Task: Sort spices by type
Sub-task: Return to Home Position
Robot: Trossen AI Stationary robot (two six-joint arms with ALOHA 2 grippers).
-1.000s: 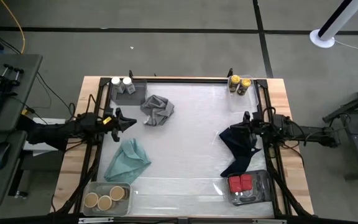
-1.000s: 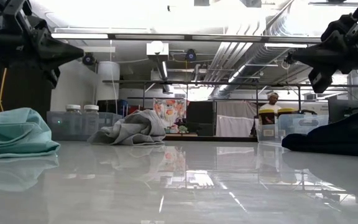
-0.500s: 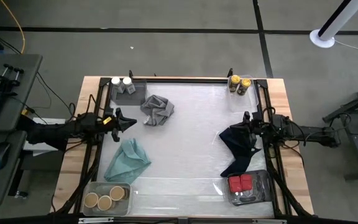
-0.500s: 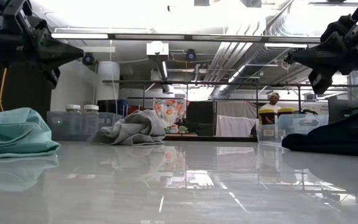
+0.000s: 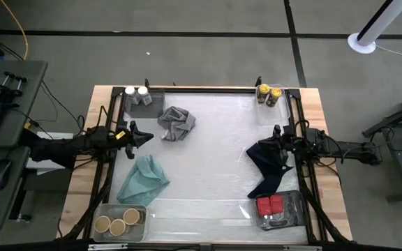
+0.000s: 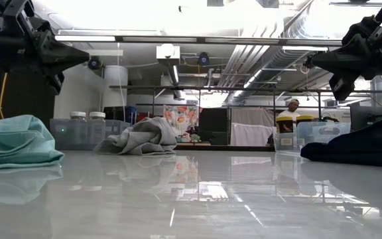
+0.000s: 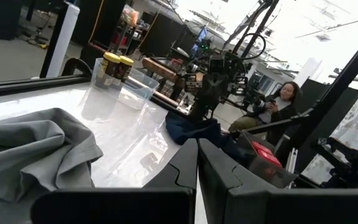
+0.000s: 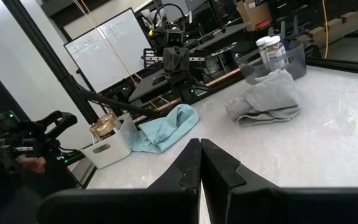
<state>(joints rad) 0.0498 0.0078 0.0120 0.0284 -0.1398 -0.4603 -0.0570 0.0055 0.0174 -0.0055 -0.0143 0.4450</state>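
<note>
With tan-lidded jars point(image 5: 119, 223) and red tins point(image 5: 270, 205) sorted at near corners, the left pincer point(image 7: 197, 144) and right pincer point(image 8: 199, 146), both pressed together empty, likely needed only level retreats above the table, while white-lidded jars point(image 5: 137, 91) and yellow-lidded jars point(image 5: 269, 93) stood at far corners.

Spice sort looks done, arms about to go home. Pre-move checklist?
1. Left end effector shut and empty: ok.
2. Right end effector shut and empty: ok.
3. White-lid jars together in the grey bin: ok.
4. Yellow-lid jars together in the clear bin: ok.
5. Tan-lid jars and red tins each in their own tray: ok.
6. No stray jar under the navy cloth: cannot tell.
</note>
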